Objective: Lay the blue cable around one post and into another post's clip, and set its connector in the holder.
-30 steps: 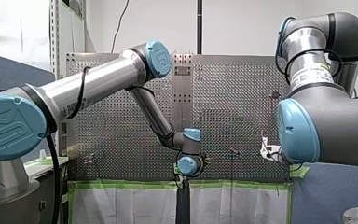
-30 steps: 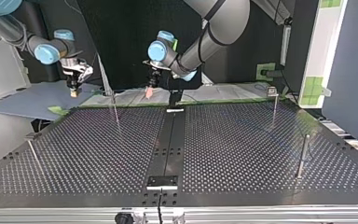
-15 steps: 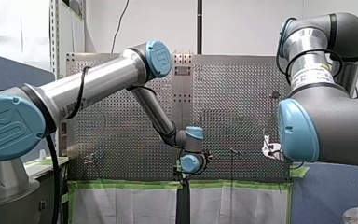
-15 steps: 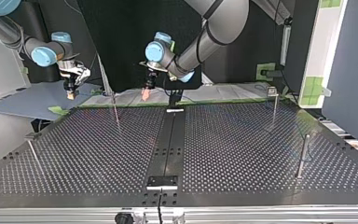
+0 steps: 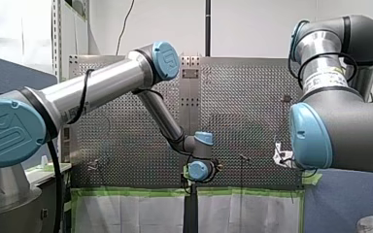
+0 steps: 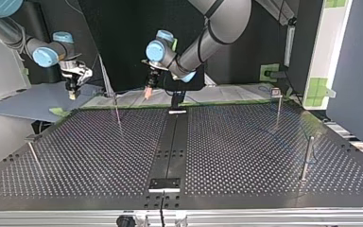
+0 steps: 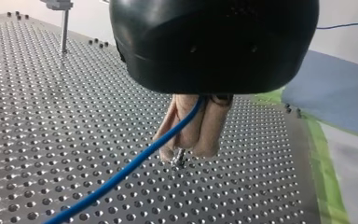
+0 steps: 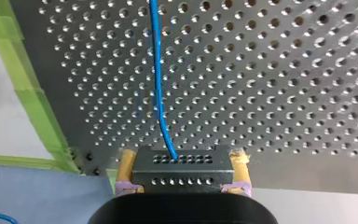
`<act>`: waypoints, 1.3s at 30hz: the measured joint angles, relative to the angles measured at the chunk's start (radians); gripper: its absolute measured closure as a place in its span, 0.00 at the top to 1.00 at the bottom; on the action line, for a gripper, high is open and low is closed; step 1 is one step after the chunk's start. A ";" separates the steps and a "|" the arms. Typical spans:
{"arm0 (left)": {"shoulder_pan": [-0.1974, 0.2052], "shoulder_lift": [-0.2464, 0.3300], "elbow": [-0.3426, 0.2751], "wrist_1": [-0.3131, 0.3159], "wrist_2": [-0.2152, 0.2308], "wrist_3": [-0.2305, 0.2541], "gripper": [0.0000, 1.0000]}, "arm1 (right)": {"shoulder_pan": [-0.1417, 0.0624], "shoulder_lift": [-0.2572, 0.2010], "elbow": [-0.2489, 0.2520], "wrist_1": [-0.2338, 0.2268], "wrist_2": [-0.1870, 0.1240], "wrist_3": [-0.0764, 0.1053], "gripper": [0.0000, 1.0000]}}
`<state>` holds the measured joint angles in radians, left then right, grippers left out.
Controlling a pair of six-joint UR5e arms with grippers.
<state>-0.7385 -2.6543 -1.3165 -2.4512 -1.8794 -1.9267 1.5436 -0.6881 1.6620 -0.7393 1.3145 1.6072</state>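
My left fingers (image 7: 193, 133) are closed on the blue cable (image 7: 130, 165), which runs out from between them and away above the perforated surface (image 7: 37, 116). My right fingers (image 8: 127, 164), with yellow pads, clamp the metal connector (image 8: 179, 171) from both sides. The cable leaves the connector's upper face and runs ahead over the surface. In the top view, both arms hang above the surface's far edge, and a post (image 6: 307, 158) stands at the right.

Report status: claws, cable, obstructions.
Left claw shut on cable. Right claw shut on connector. Both at table far edge, top view. No obstruction seen.
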 joint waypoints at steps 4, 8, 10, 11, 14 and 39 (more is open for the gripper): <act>0.002 0.000 -0.001 0.005 -0.001 -0.001 0.00 | -0.001 0.010 0.000 -0.003 0.000 -0.001 0.00; 0.007 0.000 0.000 0.012 -0.001 -0.003 0.00 | -0.002 0.014 0.000 -0.009 0.001 0.001 0.00; 0.009 0.000 0.000 0.020 -0.001 -0.007 0.00 | -0.003 0.015 -0.001 -0.013 0.001 0.003 0.00; 0.010 0.000 0.000 0.024 -0.002 -0.009 0.00 | -0.003 0.015 -0.001 -0.016 0.001 0.004 0.00; 0.015 0.000 0.001 0.039 -0.002 -0.016 0.00 | -0.004 0.016 -0.003 -0.019 0.000 0.006 0.00; 0.052 -0.027 0.053 0.061 0.032 -0.016 0.00 | -0.005 0.021 -0.027 -0.062 -0.015 0.036 0.00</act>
<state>-0.6865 -2.6812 -1.2639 -2.3906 -1.8479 -1.9427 1.5387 -0.6670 1.6350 -0.8013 1.2998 1.6429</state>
